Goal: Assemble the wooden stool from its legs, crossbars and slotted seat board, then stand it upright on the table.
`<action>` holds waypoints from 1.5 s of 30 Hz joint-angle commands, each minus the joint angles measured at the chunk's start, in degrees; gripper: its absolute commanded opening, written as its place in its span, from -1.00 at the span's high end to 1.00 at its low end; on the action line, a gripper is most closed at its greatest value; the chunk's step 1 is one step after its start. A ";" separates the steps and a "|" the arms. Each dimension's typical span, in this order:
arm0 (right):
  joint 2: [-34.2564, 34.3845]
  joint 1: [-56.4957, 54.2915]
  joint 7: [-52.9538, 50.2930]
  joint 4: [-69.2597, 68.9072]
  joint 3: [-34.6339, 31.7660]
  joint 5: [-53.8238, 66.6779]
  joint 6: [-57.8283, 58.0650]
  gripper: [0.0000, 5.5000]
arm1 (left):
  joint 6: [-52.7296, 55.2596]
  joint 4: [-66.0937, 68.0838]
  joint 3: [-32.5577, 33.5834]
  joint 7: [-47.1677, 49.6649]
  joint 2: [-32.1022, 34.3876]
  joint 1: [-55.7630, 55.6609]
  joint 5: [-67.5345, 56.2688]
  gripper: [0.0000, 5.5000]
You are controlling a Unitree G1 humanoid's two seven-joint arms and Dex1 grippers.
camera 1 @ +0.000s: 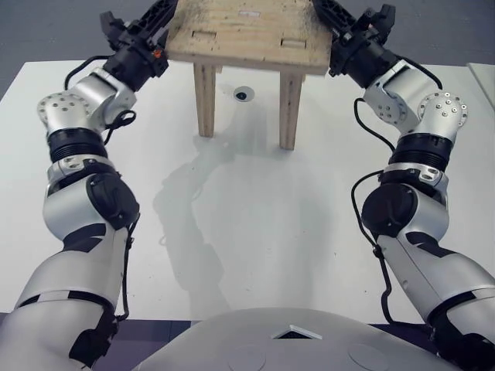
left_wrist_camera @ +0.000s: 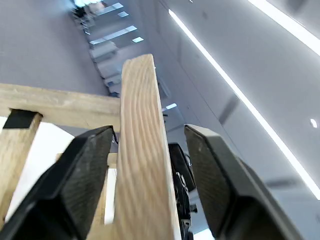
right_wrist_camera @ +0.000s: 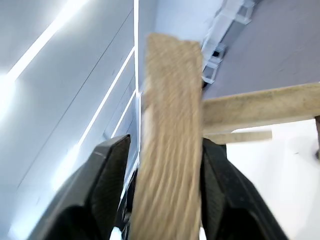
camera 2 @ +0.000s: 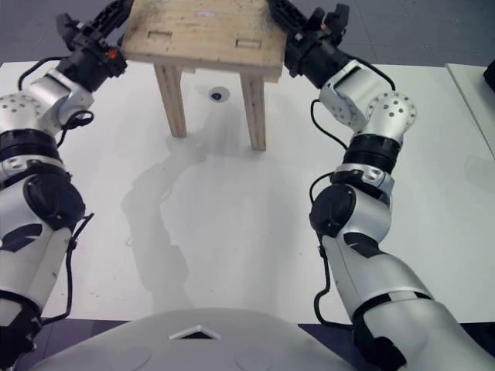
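Note:
The wooden stool stands upright at the far side of the white table (camera 1: 255,232). Its slotted seat board (camera 1: 240,35) is on top, and two front legs (camera 1: 205,100) (camera 1: 290,108) rest on the table. My left gripper (camera 1: 158,17) is at the seat's left edge. In the left wrist view the open fingers (left_wrist_camera: 85,170) straddle the board's edge (left_wrist_camera: 142,125) with a gap on each side. My right gripper (camera 1: 334,17) is at the seat's right edge, open, its fingers (right_wrist_camera: 112,175) close around the board's edge (right_wrist_camera: 170,125), with a thin gap on one side.
A small dark round spot (camera 1: 244,94) lies on the table behind the stool's front legs. Another white surface (camera 1: 486,77) begins at the far right. The near half of the table is bare white.

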 commanded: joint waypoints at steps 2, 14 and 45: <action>-4.21 -10.40 -6.05 24.10 -1.85 -5.05 -15.47 -0.08 | -11.92 10.80 7.88 26.82 -9.18 -8.08 -2.54 -0.30; -5.07 -4.33 6.31 11.02 -4.16 -2.72 -15.37 -0.88 | -14.51 -40.99 5.72 25.41 -16.28 12.61 -3.20 -0.96; 4.73 57.66 -4.25 -64.49 48.61 -54.74 -36.53 -0.89 | -51.58 -70.54 -40.50 15.11 -17.10 58.01 59.14 -0.69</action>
